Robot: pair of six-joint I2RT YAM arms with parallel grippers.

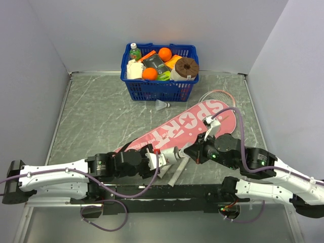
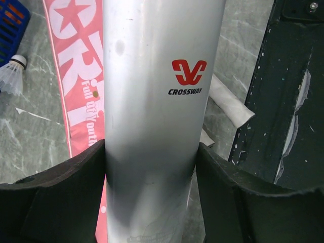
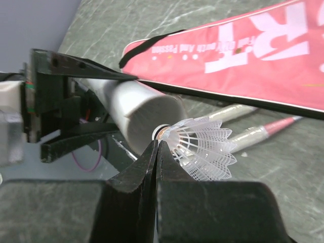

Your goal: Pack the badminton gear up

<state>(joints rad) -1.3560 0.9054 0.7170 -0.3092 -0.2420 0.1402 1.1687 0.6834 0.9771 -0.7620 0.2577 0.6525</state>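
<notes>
At the table's (image 1: 101, 116) near edge, the left gripper (image 2: 150, 157) clamps the white tube (image 2: 157, 76). The right gripper (image 3: 156, 147) pinches a shuttlecock (image 3: 202, 149) at its mouth.

Both tube (image 2: 157, 101) ends out of frame (racket head (image 1: 218, 96) half under cover (image 1: 187, 124))

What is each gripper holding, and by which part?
Left gripper: the white tube, clamped across its barrel. Right gripper: a shuttlecock, pinched at its cork end.

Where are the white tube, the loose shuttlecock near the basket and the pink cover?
white tube (image 2: 157, 126), left wrist view, barrel under the logo.
loose shuttlecock (image 1: 162, 105), top external view, its skirt.
pink cover (image 1: 187, 124), top external view, white lettering.
</notes>
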